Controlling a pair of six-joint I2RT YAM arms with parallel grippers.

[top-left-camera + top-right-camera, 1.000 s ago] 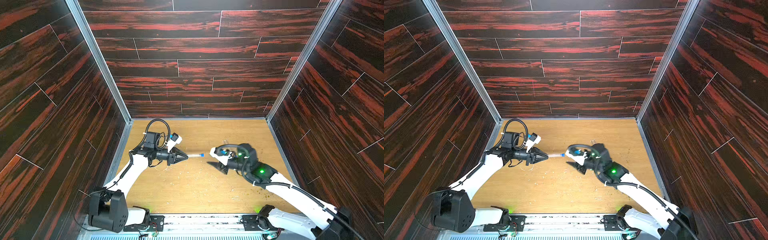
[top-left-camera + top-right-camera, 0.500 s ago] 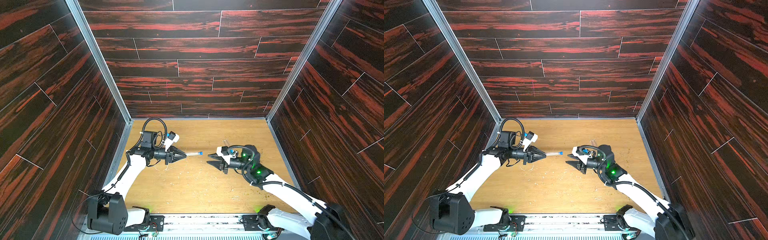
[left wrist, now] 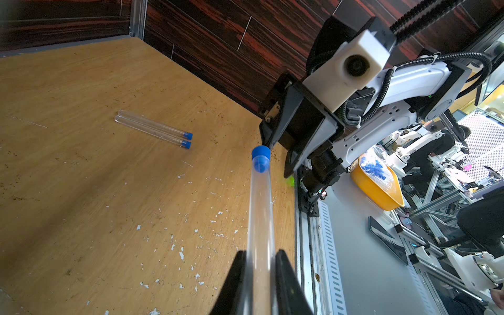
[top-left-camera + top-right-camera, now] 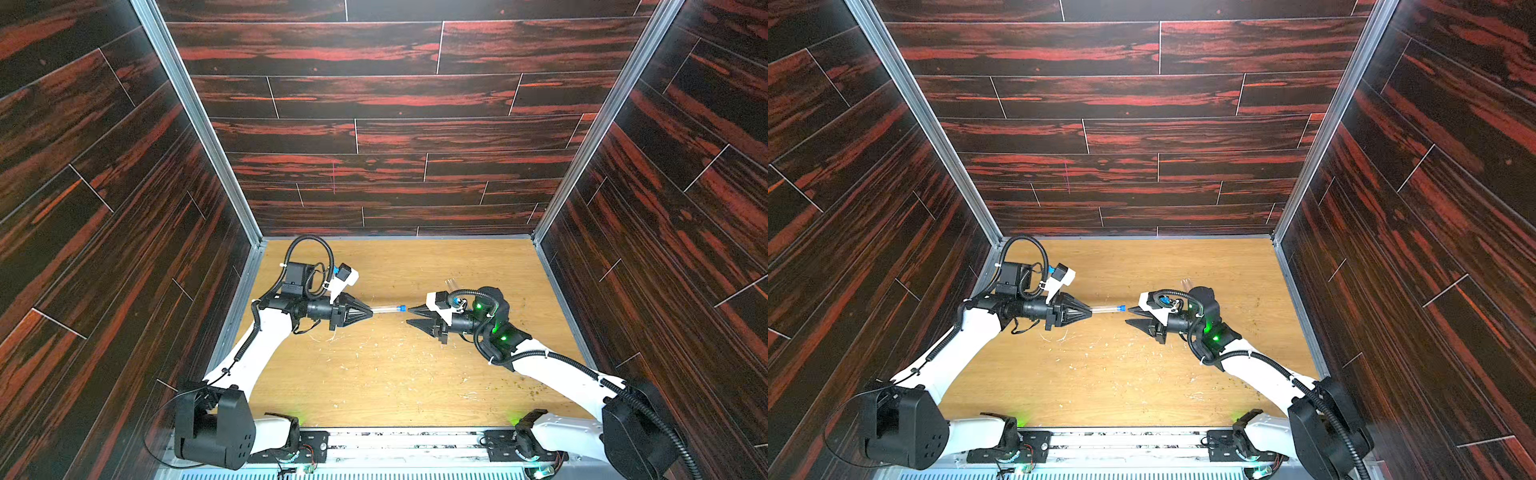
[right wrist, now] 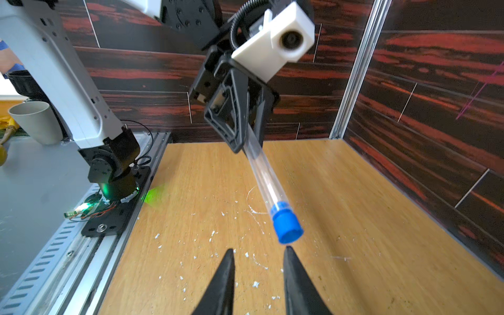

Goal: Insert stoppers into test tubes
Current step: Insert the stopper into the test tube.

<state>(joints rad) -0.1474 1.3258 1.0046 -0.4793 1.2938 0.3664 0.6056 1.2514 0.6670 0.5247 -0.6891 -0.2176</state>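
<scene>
My left gripper (image 4: pixel 371 312) (image 4: pixel 1090 312) (image 3: pixel 260 252) is shut on a clear test tube (image 4: pixel 384 308) (image 3: pixel 260 212) (image 5: pixel 264 180), held level above the table. A blue stopper (image 4: pixel 402 308) (image 4: pixel 1122 308) (image 3: pixel 261 156) (image 5: pixel 286 227) sits in the tube's free end. My right gripper (image 4: pixel 408 316) (image 4: pixel 1128 315) (image 5: pixel 260 248) faces that end, open and empty, one fingertip just short of the stopper. Two more test tubes (image 3: pixel 150 127) lie side by side on the wood, each with a blue stopper (image 3: pixel 187 140) in it.
White flecks (image 3: pixel 180 255) litter the wooden table (image 4: pixel 374 374). Dark panel walls close in the left, right and back. A metal rail (image 4: pixel 374 440) runs along the front edge. Outside stand a yellow bowl (image 3: pixel 379 191) and a pale cup (image 5: pixel 35 120).
My right gripper has moved left, close to the stoppered end of the tube, and its jaws have narrowed. The left gripper and tube have barely moved.
</scene>
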